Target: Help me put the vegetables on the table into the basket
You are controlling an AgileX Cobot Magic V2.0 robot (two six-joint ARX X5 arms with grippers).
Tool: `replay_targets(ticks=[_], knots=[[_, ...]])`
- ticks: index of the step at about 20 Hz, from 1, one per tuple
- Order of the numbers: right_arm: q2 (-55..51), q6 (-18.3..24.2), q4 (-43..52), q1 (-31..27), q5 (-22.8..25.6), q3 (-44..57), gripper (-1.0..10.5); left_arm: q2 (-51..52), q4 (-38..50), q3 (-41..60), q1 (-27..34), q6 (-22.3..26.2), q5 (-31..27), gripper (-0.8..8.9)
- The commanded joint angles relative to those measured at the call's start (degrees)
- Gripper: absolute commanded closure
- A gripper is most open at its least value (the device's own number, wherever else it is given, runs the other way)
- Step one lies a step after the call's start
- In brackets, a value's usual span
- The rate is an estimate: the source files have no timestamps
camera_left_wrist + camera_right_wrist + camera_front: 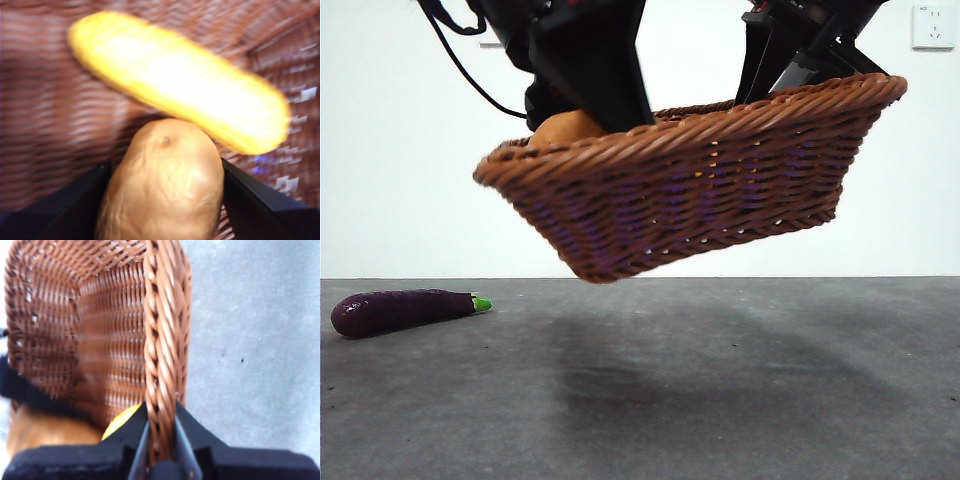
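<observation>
Your right claw (161,440) pinches the tilted, airborne basket (700,190) rim, so keep it steady while your left claw (162,200), clamping the potato (162,185), releases beside the yellow vegetable (180,80); eggplant (405,310) waits on the tabletop (720,400) at nine o'clock.

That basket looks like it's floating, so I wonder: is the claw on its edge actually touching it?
Touching. The right wrist view shows the right claw shut on the braided rim of the basket, both jaws pressing the wicker, no gap.

Bright, even light; the white wall is washed out. The basket (690,175) casts a soft shadow on the surface (740,400). The yellow vegetable (180,80) is blurred and overexposed.
</observation>
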State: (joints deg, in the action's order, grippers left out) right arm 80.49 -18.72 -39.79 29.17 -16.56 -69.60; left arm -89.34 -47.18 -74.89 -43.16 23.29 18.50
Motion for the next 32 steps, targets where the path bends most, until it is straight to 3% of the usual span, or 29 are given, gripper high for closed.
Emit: replay_targets(ticks=[1,6,14,16,20,22,24,25,28,30,32], knots=[[-0.1,-1.0,2.0,0.1,-0.8,0.3,9.6,0.3,0.1,0.6,-0.1,-0.8,1.6,4.01],[-0.1,-1.0,2.6,0.1,-0.8,0.3,9.6,2.6,0.1,-0.7,0.5,-1.0,1.4,4.0],[-0.1,-1.1,3.1,0.1,-2.8,0.2,9.6,5.6,-1.6,-7.5,2.9,-5.7,1.3,4.0],[-0.1,-0.9,3.3,0.1,-2.8,0.2,9.6,7.4,-1.6,-8.5,4.2,-7.1,-1.0,4.0],[-0.1,-0.2,3.6,0.0,-2.8,0.2,9.6,11.8,-1.3,-11.9,11.8,-9.0,-10.3,4.0],[-0.1,-0.1,3.5,0.0,-2.8,0.2,9.6,12.8,0.2,-12.0,18.4,-6.2,-14.5,4.0],[-0.1,-0.1,3.5,0.0,-2.8,0.2,9.6,11.4,0.0,-12.0,27.5,-2.6,-14.7,4.0],[-0.1,0.1,3.5,0.0,-2.8,0.2,9.6,9.9,0.1,-12.0,32.3,-2.4,-13.3,4.0],[-0.1,0.5,3.7,0.0,-2.8,0.2,9.6,1.9,1.5,-12.0,43.5,-3.2,-1.3,4.0],[-0.1,0.5,3.8,0.0,-2.8,0.2,9.6,-4.6,3.3,-12.0,46.9,-4.2,3.4,4.0],[-0.1,0.8,3.8,0.0,-2.8,0.2,9.6,-10.8,4.7,-12.0,47.0,-3.5,4.5,4.0]])
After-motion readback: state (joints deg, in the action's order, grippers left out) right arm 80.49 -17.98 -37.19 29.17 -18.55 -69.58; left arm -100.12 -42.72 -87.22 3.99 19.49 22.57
